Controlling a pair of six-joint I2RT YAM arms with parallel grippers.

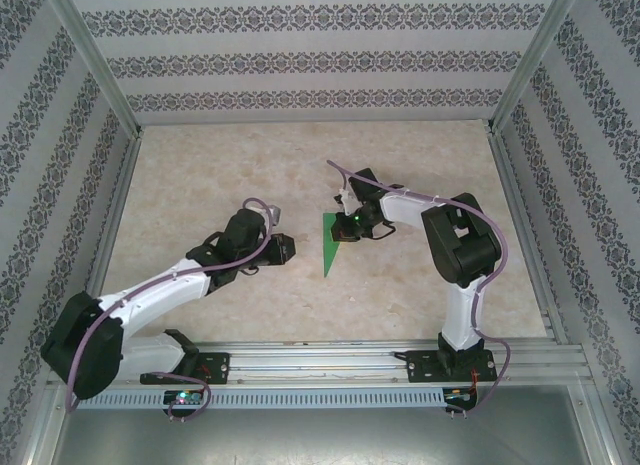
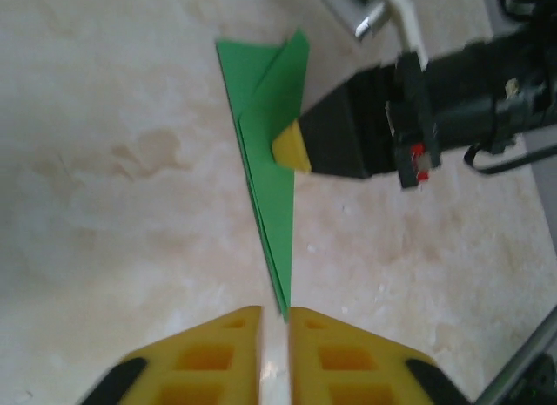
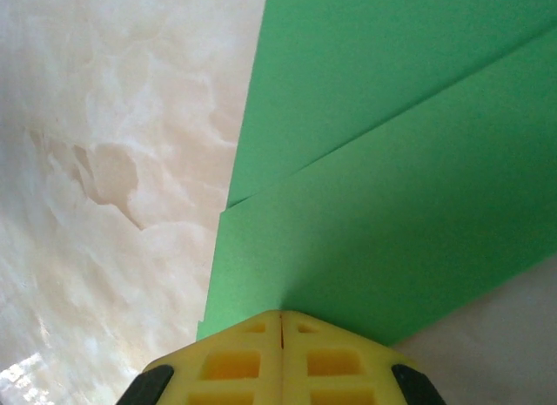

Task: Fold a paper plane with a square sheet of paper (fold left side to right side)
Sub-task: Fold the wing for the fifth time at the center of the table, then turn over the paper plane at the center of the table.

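The green sheet of paper (image 1: 333,243) lies on the table, folded into a narrow pointed dart with layered flaps (image 2: 274,187). My right gripper (image 1: 347,225) is shut, and its yellow tips (image 2: 291,148) press down on the wide end of the paper (image 3: 392,205). In the right wrist view the jaws (image 3: 280,313) meet with no gap, resting on the paper's edge. My left gripper (image 1: 290,249) sits just left of the paper's narrow tip. Its jaws (image 2: 274,311) stand a narrow gap apart, and they hover well above the table, clear of the paper's point.
Patterned walls and aluminium posts (image 1: 110,200) close the table in on three sides. A metal rail (image 1: 330,357) carrying both arm bases runs along the near edge. Bare marbled tabletop (image 1: 200,175) spreads to the left and behind the paper.
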